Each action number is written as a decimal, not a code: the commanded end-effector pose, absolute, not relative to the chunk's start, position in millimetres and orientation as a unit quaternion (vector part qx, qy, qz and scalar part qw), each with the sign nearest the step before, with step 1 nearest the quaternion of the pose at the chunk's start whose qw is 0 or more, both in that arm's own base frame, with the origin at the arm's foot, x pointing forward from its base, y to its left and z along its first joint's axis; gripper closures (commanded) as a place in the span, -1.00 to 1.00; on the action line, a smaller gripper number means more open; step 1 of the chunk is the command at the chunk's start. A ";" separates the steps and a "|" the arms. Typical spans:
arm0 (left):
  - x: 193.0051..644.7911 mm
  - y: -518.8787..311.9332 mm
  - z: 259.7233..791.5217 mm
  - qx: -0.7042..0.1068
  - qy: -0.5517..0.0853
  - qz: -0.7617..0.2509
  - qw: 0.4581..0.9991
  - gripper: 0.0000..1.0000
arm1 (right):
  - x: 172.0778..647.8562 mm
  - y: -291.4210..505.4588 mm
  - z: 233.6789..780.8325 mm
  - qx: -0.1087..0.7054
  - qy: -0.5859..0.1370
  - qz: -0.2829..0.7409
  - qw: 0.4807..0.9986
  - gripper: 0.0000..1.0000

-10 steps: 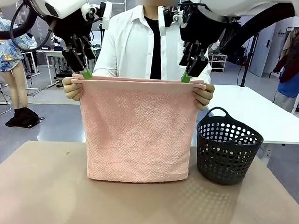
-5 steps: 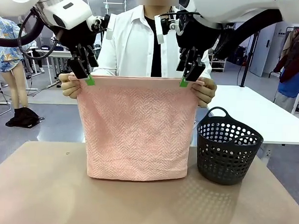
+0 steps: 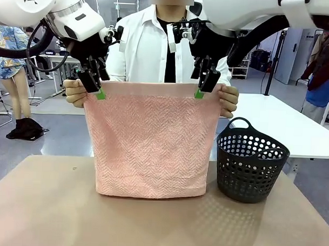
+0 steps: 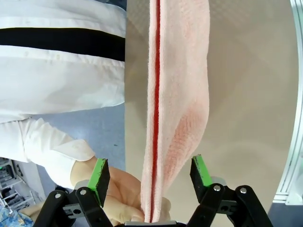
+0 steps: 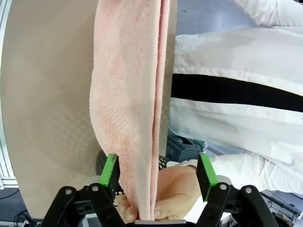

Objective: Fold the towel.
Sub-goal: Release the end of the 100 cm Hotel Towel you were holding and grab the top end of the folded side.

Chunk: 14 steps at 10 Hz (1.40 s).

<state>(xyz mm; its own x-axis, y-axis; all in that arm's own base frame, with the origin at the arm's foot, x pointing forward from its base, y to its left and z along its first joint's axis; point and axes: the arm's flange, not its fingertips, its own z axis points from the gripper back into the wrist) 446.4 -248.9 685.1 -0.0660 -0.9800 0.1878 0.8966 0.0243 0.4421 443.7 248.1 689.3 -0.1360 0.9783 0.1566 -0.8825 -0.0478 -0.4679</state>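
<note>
The brown table (image 3: 42, 205) fills the foreground; over its far part the towel (image 3: 150, 144) hangs as a doubled pink sheet, its top edge running level from side to side and its bottom edge at the tabletop; a black basket (image 3: 251, 166) stands just beside its lower corner on the robot's right; a person behind pinches both top corners, one hand (image 3: 74, 93) at each end; the left gripper (image 3: 96, 88) and right gripper (image 3: 202, 86) each meet that edge just inside their own corner; the wrist views show both sets of fingers spread, green pads astride the folded edge, gripping nothing; closing in place would likely catch it, since the edge runs straight between the pads.
</note>
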 end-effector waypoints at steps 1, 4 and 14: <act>455.6 -247.7 683.8 0.098 -0.230 -0.684 0.685 -0.74 | 454.1 251.3 683.5 -0.104 -0.209 0.716 0.658 -0.60; 458.5 -248.9 679.8 0.093 -0.223 -0.683 0.689 -0.74 | 455.2 253.5 676.2 -0.095 -0.189 0.716 0.666 -1.00; 455.7 -252.4 664.5 0.089 -0.196 -0.693 0.688 1.00 | 452.6 252.6 653.4 -0.100 -0.159 0.718 0.670 0.77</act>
<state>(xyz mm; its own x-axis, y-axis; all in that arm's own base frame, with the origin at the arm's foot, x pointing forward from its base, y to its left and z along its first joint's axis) 460.4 -252.7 664.2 -0.0531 -0.9832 0.1746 0.9154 0.0220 0.4019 454.5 252.4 656.9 -0.1075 0.9904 0.0867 -0.9341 -0.0707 -0.3498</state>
